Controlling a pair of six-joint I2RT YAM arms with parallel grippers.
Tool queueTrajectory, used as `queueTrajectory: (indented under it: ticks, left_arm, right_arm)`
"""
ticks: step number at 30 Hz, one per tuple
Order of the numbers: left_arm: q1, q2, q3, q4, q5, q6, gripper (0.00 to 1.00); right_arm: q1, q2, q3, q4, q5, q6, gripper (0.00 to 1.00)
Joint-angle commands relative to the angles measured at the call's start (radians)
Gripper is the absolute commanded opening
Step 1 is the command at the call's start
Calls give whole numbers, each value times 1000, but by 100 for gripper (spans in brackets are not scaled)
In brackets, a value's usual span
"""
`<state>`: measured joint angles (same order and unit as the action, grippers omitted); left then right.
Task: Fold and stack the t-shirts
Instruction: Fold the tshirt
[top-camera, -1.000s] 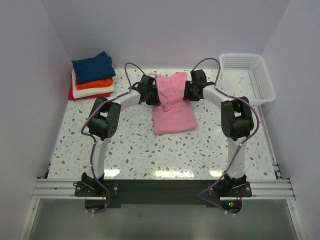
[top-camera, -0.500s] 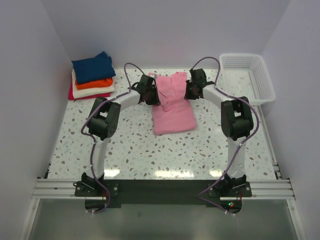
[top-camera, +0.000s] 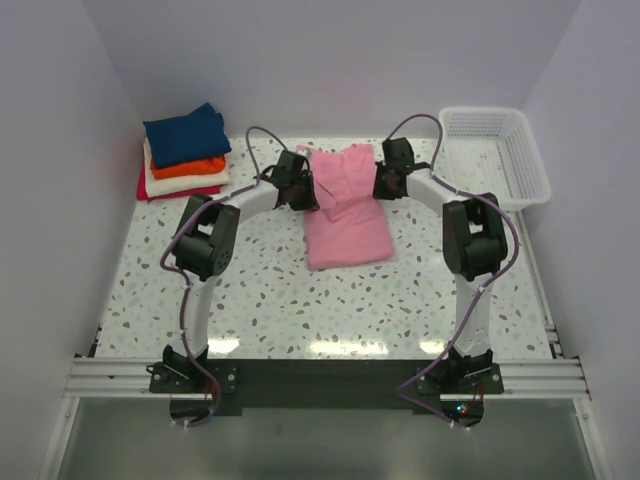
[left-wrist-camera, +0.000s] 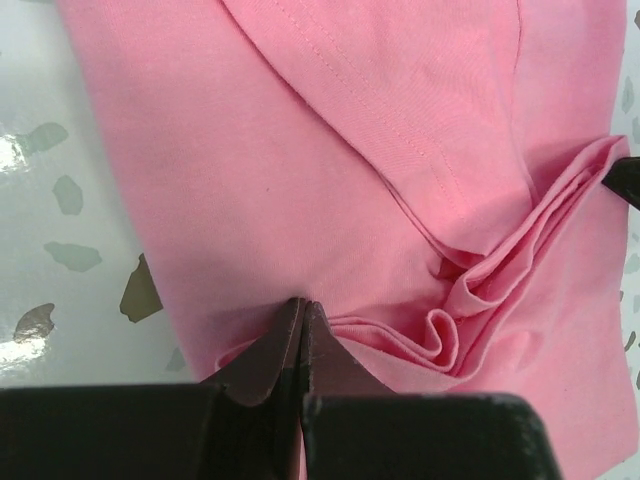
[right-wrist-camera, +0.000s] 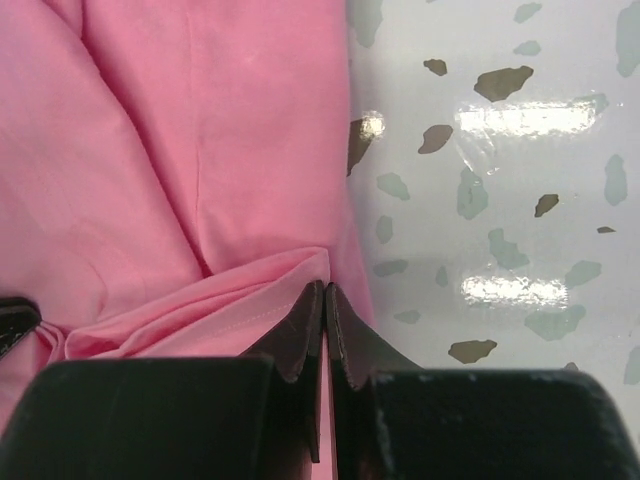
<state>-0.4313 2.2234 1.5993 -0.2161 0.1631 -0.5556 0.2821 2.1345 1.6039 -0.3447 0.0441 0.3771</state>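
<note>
We see a robotics lab test cell rather than a home: plain white walls (top-camera: 60, 150) box in a speckled tabletop (top-camera: 300, 300), and a left arm (top-camera: 205, 250) and a right arm (top-camera: 475, 245), both trailing purple cables (top-camera: 415, 118), stand bolted to a bare aluminium rail (top-camera: 110, 377) along the table's near edge.

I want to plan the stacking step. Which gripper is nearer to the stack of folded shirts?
Left. The left gripper pinches the pink shirt at its left edge, right of the stack; the right gripper pinches the shirt's opposite edge, farther away.
</note>
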Motion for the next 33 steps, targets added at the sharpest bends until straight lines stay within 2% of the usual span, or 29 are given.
queueTrajectory:
  ticks: [1,9,11,13,15,16,18,19,20,21,24,28,33]
  left_arm:
    - [25,-19,-30,-45,-50,37,0]
    - [35,-50,-30,-40,-65,40,0]
    - [43,-74,-27,-22,-57,45,0]
    - [45,-93,-19,-11,-50,52,2]
    - [45,-117,-3,0,-40,63,19]
    - [45,-135,2,3,-40,66,29]
    - [45,-159,1,4,-34,68,34]
    - [45,-183,-7,17,-24,60,36]
    - [40,-198,-33,24,4,56,36]
    - [37,-214,-50,29,9,49,36]
    - [2,-281,-130,67,23,36,34]
    - [-58,-300,-150,22,24,57,24]
    - [-119,-277,-156,23,9,65,20]
  right_arm:
    - [-21,-48,-4,-2,48,26,1]
    - [-31,-42,2,-11,65,48,2]
    - [-31,-45,8,-13,51,49,6]
    - [-31,-51,13,-11,30,49,13]
    - [-29,-71,8,-13,22,49,27]
    - [-29,-80,5,-13,22,51,37]
    - [-29,-117,-4,-27,19,55,45]
    - [-27,-136,-21,-33,25,59,52]
    - [-21,-152,-33,-36,33,63,58]
    - [-18,-192,-50,-42,36,75,60]
    - [23,-267,-127,-45,60,94,60]
    - [121,-338,-234,-59,140,106,60]
    - [172,-383,-392,18,100,170,58]
